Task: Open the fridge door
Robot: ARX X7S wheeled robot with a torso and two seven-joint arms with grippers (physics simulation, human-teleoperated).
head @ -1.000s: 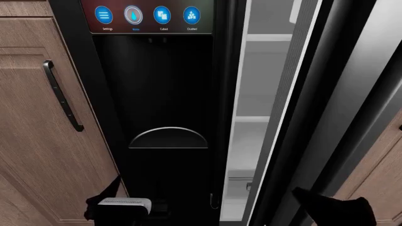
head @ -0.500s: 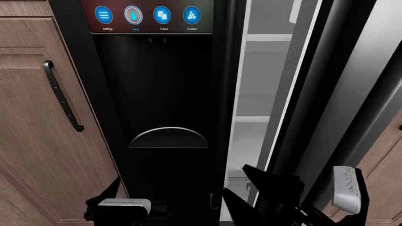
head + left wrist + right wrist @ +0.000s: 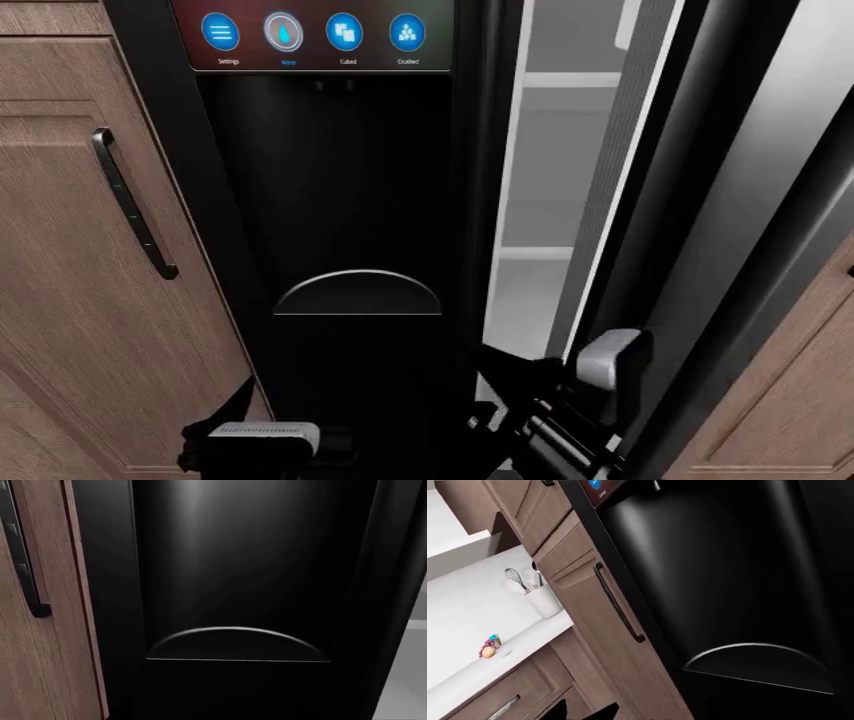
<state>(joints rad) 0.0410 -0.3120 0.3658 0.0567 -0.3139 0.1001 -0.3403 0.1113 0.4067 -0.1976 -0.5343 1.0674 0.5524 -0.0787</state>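
The fridge door [image 3: 754, 190], glossy black with a white inner edge [image 3: 625, 160], stands ajar at the right of the head view. White shelves [image 3: 547, 250] show through the gap. My right gripper [image 3: 491, 388] is low in front of that gap, beside the door's inner edge, pointing left. In the right wrist view the right gripper [image 3: 580, 711] shows two dark fingertips [image 3: 558, 711] spread apart with nothing between them. My left gripper [image 3: 247, 420] hangs low before the dispenser door [image 3: 347, 180]. Its jaws blend into the black door.
The narrower dispenser door [image 3: 233, 555] [image 3: 727, 580] carries a blue-icon touch panel [image 3: 314, 35] and a curved tray lip [image 3: 358, 292]. Left of it is a wooden cabinet [image 3: 67, 280] with a dark bar handle [image 3: 131, 205]. A white counter [image 3: 467, 625] holds a utensil pot [image 3: 545, 600].
My right arm rose from the lower right corner and swung left, its gripper now in front of the gap. The fridge door's opening and my left arm look unchanged.
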